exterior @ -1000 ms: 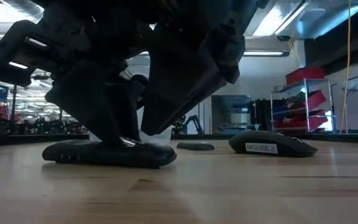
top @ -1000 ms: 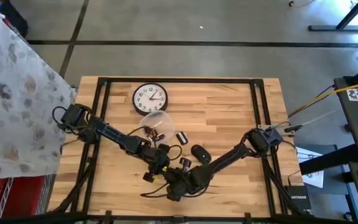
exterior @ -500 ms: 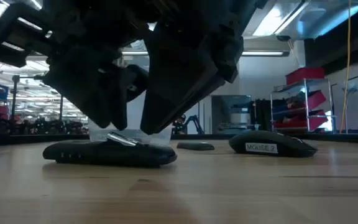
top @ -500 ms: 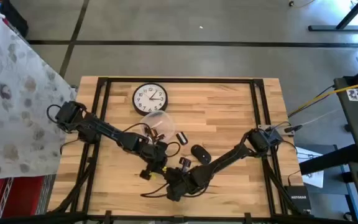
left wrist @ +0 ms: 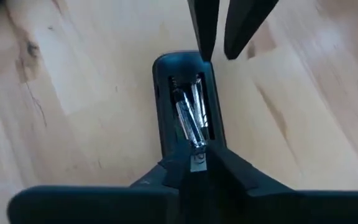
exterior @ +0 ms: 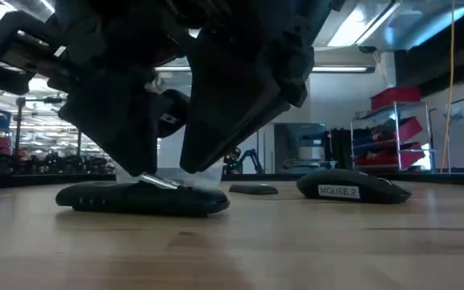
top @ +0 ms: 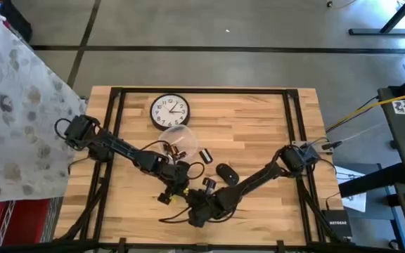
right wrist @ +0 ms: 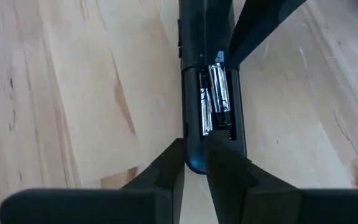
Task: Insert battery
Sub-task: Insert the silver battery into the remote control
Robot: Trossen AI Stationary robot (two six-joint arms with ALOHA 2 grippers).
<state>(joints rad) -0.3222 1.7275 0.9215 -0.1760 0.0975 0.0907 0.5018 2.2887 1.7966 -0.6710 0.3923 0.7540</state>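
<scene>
A black remote (left wrist: pixel 165 118) lies back up on the wooden table, its battery compartment open. One silver battery (left wrist: pixel 199 93) lies in the compartment. A second battery (left wrist: pixel 187 119) sits tilted over it, with my left gripper (left wrist: pixel 197 155) shut on its raised end. In the low view the tilted battery (exterior: pixel 158 182) shows on top of the remote (exterior: pixel 135 199). My right gripper (right wrist: pixel 196 155), fingers almost together, stands at the remote's other end. In the high view my left gripper (top: pixel 173 187) and my right gripper (top: pixel 194 204) meet near the table's front middle. My left gripper pinches the tilted battery's raised end (left wrist: pixel 194 142) between its two fingertips, slanting down from above, along the battery. The battery's other end (left wrist: pixel 178 99) is down in the compartment. My right gripper's fingertips (left wrist: pixel 206 55) hover just above the remote's end beside the compartment. The remote lies flat on the table.
A wall clock (top: pixel 169 111) lies at the far side, and a clear cup (top: pixel 176 138) with batteries lies in front of it. A black mouse (top: pixel 227 173) and a small dark part (top: pixel 204 155) lie right of the grippers. In the low view the mouse (exterior: pixel 353 188) is at right.
My left gripper rose a little with the battery's held end, then came down again toward the remote. The battery stays tilted with its other end in the compartment. My right gripper and the remote have kept still.
</scene>
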